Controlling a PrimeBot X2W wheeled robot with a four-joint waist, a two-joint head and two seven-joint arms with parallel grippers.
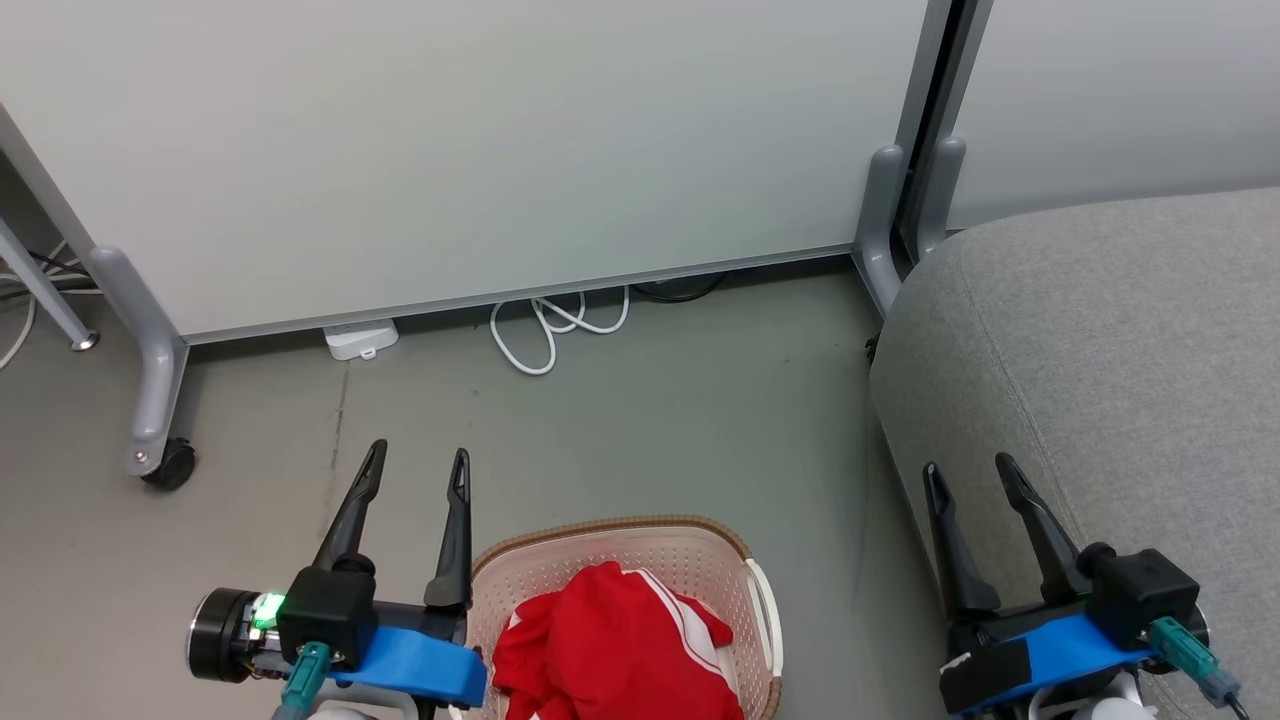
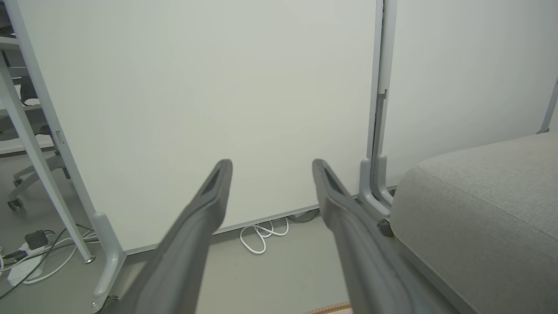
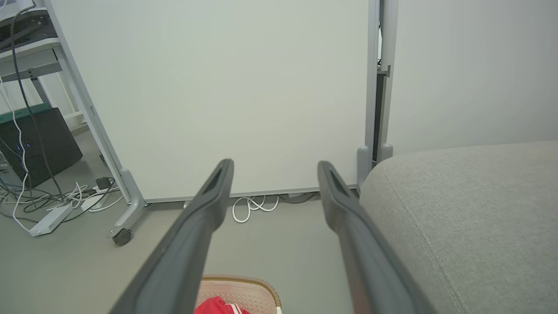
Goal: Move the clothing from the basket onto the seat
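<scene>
Red clothing [image 1: 615, 650] with white stripes lies bunched in the cream basket [image 1: 700, 548] on the floor at the bottom centre of the head view. In the right wrist view a bit of the clothing [image 3: 218, 306] shows inside the basket [image 3: 248, 288]. The grey seat [image 1: 1100, 350] fills the right side; it is also the seat [image 2: 479, 205] and the seat [image 3: 471, 218] in the wrist views. My left gripper [image 1: 418, 462] stands open just left of the basket, holding nothing. My right gripper [image 1: 968, 468] stands open at the seat's left edge, holding nothing.
A white partition panel [image 1: 450, 150] on grey wheeled feet [image 1: 165, 460] stands behind. A white cable coil [image 1: 550, 325] and a small white box [image 1: 360, 338] lie at its base. Cables and a power strip [image 3: 50, 220] lie far left. Bare grey floor [image 1: 650, 430] lies ahead of the basket.
</scene>
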